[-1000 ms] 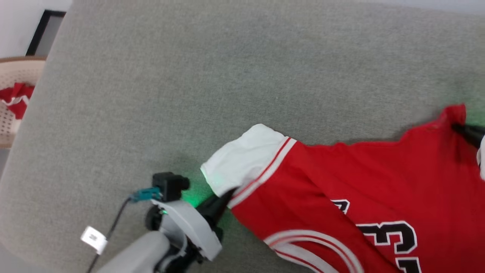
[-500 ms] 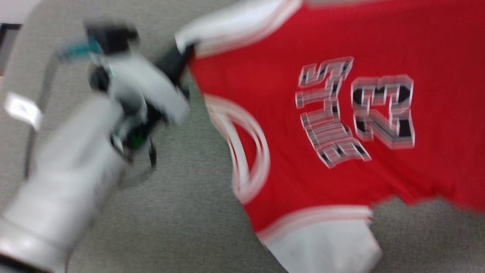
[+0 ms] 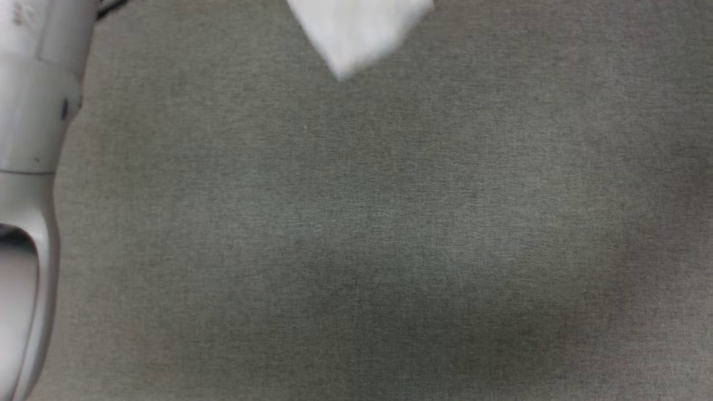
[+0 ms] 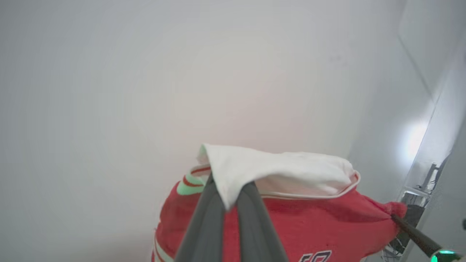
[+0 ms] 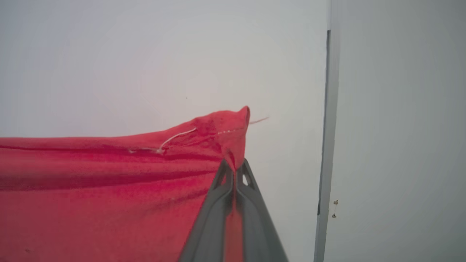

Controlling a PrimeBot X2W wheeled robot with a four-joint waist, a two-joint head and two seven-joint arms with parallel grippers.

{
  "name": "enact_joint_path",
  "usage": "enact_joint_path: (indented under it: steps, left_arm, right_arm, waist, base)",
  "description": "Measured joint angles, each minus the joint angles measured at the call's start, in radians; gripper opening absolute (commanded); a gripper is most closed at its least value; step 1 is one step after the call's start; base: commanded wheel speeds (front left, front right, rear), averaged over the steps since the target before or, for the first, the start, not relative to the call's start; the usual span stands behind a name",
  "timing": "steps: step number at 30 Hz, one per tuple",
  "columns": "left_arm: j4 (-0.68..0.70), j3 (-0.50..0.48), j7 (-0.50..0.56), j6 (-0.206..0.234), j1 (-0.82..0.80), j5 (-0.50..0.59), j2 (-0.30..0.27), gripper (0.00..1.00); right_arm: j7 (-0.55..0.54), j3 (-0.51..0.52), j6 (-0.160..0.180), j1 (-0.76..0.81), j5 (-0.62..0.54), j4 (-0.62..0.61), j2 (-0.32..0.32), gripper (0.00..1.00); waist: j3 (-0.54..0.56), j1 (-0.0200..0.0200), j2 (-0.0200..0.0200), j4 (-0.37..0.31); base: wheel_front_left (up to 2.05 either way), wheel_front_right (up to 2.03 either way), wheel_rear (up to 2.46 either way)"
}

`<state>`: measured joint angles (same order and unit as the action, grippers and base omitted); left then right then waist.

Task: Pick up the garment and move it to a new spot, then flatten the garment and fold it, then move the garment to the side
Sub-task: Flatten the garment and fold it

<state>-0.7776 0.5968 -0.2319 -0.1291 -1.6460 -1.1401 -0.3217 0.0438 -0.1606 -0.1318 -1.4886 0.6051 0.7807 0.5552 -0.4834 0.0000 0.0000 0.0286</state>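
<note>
We find the left gripper (image 4: 230, 191) shut on the garment (image 4: 309, 225). In the left wrist view its two dark fingers converge on a fold of the white sleeve, which drapes over both fingertips and hangs to a point between them. Behind that fold, the striped trim and the red body spread away to the right of that view. Part of the black, white-outlined lettering shows at the bottom edge. At the far red corner another dark finger pinches the cloth: this is the right gripper (image 4: 398, 219), with a green light (image 4: 442, 254) further down it.

In the right wrist view the right gripper (image 5: 233, 169) is likewise closed. Its fingertips press together on a red hem corner that pokes up just above them, and a loose white thread (image 5: 174, 138) lies along the seam. From this corner the red cloth runs leftward in shallow horizontal creases.

The garment spans the two grippers, one corner in each, with a pale wall (image 5: 145, 54) behind it in both wrist views.

In the head view a white corner of the garment (image 3: 362, 33) shows at the top edge, over the grey fabric surface (image 3: 356, 234) — whether it touches that surface we cannot tell. A pale forearm (image 3: 28, 139) stands at the left edge.
</note>
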Motion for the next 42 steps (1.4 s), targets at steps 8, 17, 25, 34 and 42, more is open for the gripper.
enact_joint_path:
  steps: [8,17,25,34,42]
  left_arm:
    - [0.131,0.049,-0.028,-0.002,0.133,-0.068,-0.056,0.0]
    - [0.313,0.024,-0.03,-0.002,0.601,-0.147,-0.085,0.0]
    - [0.516,-0.016,-0.031,-0.002,1.005,-0.069,-0.092,0.0]
    - [0.706,-0.006,-0.031,-0.002,1.328,-0.002,-0.177,0.0]
    - [0.842,-0.032,-0.031,-0.002,1.523,0.023,-0.213,0.0]
  right_arm:
    - [0.029,-0.075,0.0,0.041,0.021,0.044,-0.012,0.0]
    - [-0.002,-0.226,0.0,0.381,0.167,-0.022,0.006,0.0]
    - [-0.033,-0.265,0.0,0.739,0.328,-0.231,0.125,0.0]
    - [-0.107,-0.179,0.0,1.07,0.382,-0.472,0.204,0.0]
    - [-0.179,0.009,0.0,1.372,0.361,-0.678,0.194,0.0]
  waist:
    - [-0.004,0.0,0.0,-0.013]
    - [-0.01,0.0001,0.0,-0.006]
    - [0.035,0.0,0.0,0.015]
    - [0.138,0.0,0.0,0.024]
    - [0.196,0.0,0.0,0.025]
  base:
    - [0.0,0.0,0.0]
    - [0.0,0.0,0.0]
    - [0.0,0.0,0.0]
    - [0.0,0.0,0.0]
    - [0.0,0.0,0.0]
